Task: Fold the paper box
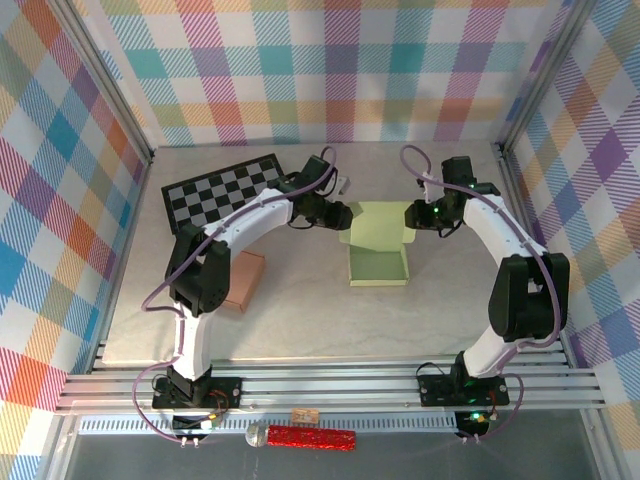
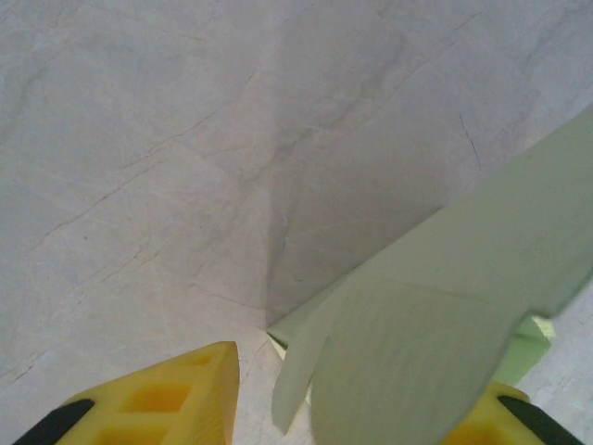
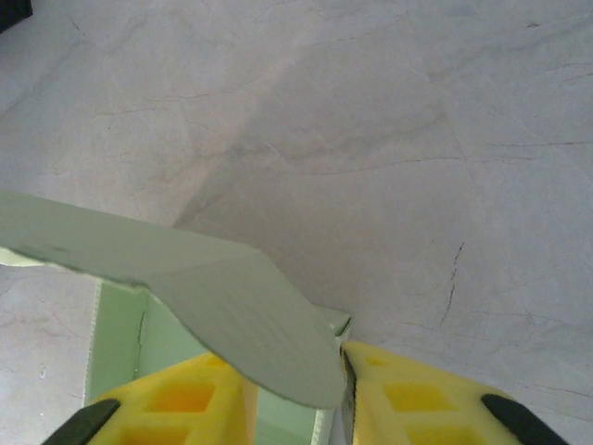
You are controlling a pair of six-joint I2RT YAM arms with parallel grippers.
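- The paper box (image 1: 378, 262) lies near the middle of my table (image 1: 300, 330), a little toward the right edge.
- My left gripper (image 1: 346, 216) is at the box's far left corner, and my right gripper (image 1: 411, 216) is at its far right corner. The far end of the box lies between them.
- A flap of the box reaches in between the fingers of each gripper.
- The checkered board (image 1: 222, 192) lies flat in the table's far left corner, behind and left of the box.
- A flat block (image 1: 244, 281) lies toward the left edge, nearer than the board and well apart from the box.
- Before the table's near edge, a wrapped bar (image 1: 312, 437) lies on the frame, roughly midway along it.
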